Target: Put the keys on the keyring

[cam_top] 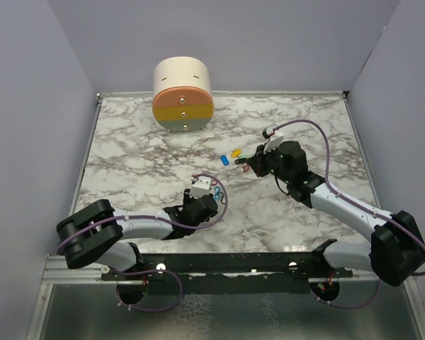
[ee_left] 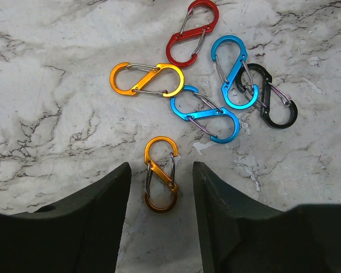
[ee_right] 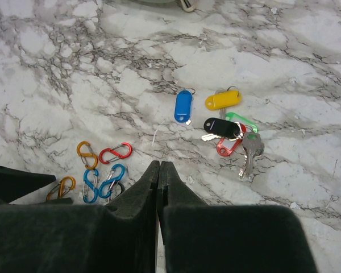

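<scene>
One risk here: my left gripper [ee_left: 160, 170], jaws half open astride an orange clip [ee_left: 161, 187] but gripping nothing, could close off-centre and skid it across the marble table [ee_left: 57, 114]. My right gripper [ee_right: 159, 168] is shut, empty. The keys [ee_right: 223, 127] lie just ahead of it, apart from the clips [ee_left: 204, 111]. I count six clips (two orange, two blue, one red, one black) and five colour-tagged keys.
</scene>
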{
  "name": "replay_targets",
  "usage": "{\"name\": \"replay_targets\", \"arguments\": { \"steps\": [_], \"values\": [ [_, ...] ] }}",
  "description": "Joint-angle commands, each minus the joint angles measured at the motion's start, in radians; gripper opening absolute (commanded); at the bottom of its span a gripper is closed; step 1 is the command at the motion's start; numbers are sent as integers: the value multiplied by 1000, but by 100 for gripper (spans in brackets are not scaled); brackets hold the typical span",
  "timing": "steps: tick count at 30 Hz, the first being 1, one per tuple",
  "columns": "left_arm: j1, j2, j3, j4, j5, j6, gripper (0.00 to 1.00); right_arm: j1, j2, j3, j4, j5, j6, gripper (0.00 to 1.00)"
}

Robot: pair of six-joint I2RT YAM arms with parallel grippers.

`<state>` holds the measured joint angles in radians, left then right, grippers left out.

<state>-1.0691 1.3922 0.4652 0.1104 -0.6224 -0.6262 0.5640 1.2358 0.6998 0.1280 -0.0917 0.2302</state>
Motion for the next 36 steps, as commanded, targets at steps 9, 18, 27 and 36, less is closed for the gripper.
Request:
{"name": "replay_targets", "arguments": {
  "steps": [9, 18, 27, 36],
  "values": [
    [-7, -38, -55, -54, 22, -47, 38, 6, -7, -10, 21, -10, -2, 1],
    [-6, -30, -50, -35, 6, -32, 0, 6, -7, -12, 20, -12, -1, 1],
    [-6, -111, 0, -67, -26, 3, 0, 17, 20, -14, 47, -75, -15, 1],
    [5, -102, 216, -102, -11, 133, 0, 65, 41, -15, 79, -93, -53, 1]
  ]
}}
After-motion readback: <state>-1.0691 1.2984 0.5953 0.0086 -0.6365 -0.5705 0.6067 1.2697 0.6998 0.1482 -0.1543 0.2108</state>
